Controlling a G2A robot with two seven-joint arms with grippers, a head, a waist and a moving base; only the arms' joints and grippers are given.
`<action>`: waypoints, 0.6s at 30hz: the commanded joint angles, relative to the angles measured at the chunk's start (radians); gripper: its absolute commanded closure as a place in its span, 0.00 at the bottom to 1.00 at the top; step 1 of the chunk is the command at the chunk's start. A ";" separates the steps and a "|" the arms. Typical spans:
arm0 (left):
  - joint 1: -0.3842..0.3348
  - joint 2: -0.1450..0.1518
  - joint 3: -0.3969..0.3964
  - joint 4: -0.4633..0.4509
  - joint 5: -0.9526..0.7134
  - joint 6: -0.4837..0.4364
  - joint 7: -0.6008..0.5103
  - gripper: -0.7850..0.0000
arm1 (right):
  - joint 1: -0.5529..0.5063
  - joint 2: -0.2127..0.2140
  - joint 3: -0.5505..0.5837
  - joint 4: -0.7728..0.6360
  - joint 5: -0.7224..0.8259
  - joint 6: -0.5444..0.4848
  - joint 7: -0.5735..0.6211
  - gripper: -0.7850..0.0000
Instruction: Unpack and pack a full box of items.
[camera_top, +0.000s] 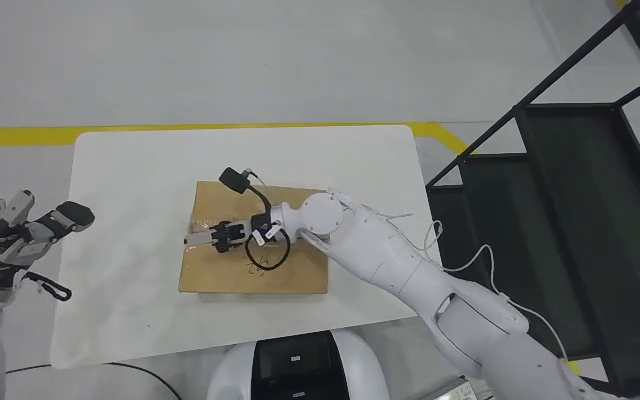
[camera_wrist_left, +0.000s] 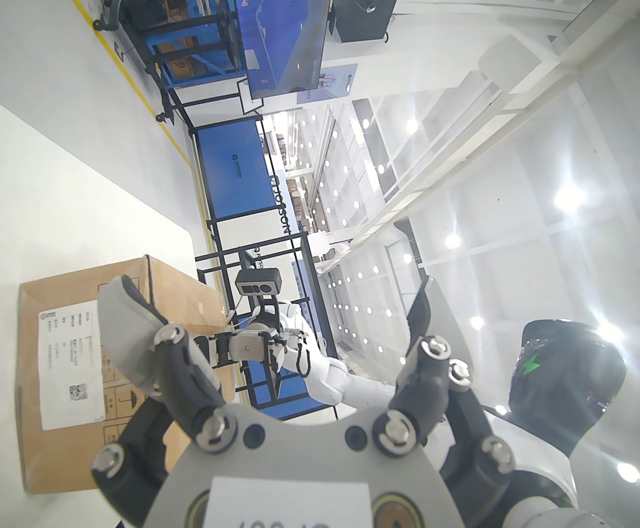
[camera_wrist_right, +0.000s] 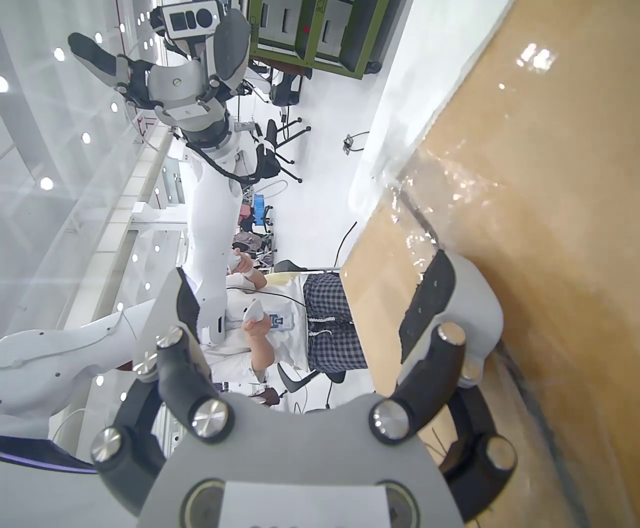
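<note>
Even, bright overhead light fills the top view, leaving the white table (camera_top: 130, 200) nearly washed out and putting a small bright glint on the top of the cardboard box (camera_top: 300, 275). In the left wrist view, rows of round ceiling lights (camera_wrist_left: 567, 197) flare into white blooms with streaks across the pale ceiling, and straight lines bow toward the edges from the wide lens. In the right wrist view, the overhead light breaks into scattered sparkles on the glossy tape (camera_wrist_right: 450, 185) along the box's top, and the same bowing bends the surroundings at the edges.
</note>
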 joint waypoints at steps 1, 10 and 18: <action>0.012 -0.001 -0.013 -0.002 -0.005 0.000 0.000 0.00 | 0.025 -0.021 -0.014 0.044 0.011 -0.024 -0.025 0.00; 0.031 -0.006 -0.030 -0.015 -0.008 0.006 0.007 0.00 | 0.095 -0.089 -0.045 0.207 0.036 -0.111 -0.070 0.00; 0.013 -0.010 -0.011 -0.016 0.008 0.018 0.004 0.00 | 0.071 -0.078 0.010 0.208 0.047 -0.222 -0.020 0.00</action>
